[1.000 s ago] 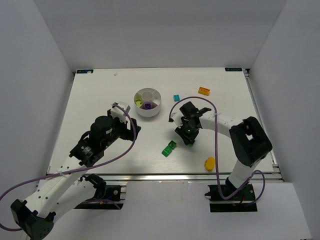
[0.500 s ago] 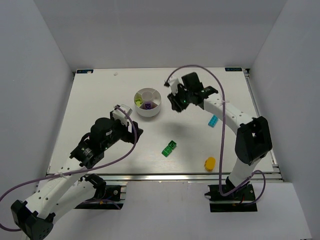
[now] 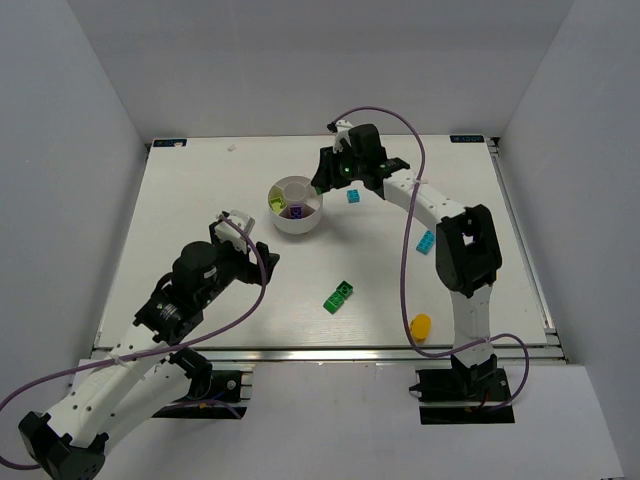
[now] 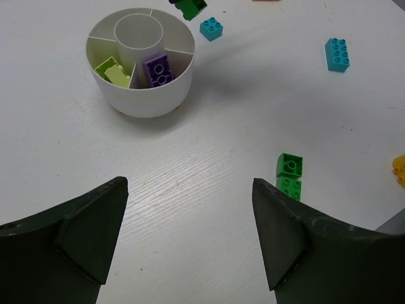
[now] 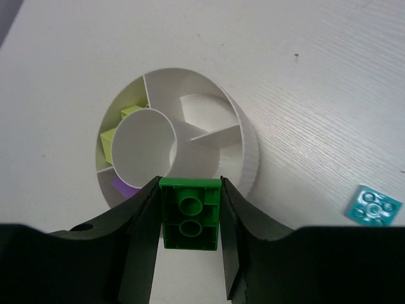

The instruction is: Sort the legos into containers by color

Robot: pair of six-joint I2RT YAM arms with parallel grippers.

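My right gripper [image 3: 327, 181] is shut on a green lego [image 5: 190, 214], held by its long sides with its hollow underside facing the camera. It hangs just off the far right rim of the round white divided dish [image 3: 279, 222], and shows as a green lego [image 4: 190, 6] in the left wrist view. One container of the dish [image 4: 142, 104] holds a lime lego [image 4: 114, 69], and the one beside it a purple lego [image 4: 158, 68]. The other wedges and the central well [image 5: 142, 142] look empty. My left gripper [image 3: 256, 240] is open above bare table, near-left of the dish.
Two green legos [image 3: 339, 296] lie together in the middle of the table. One cyan lego [image 3: 353, 196] sits right of the dish, another [image 3: 426, 241] farther right. A yellow object [image 3: 420, 326] lies near the front edge. White walls enclose the table.
My right gripper has carried the green lego from the middle of the table up and left to the dish's far right rim. The left arm has barely moved.
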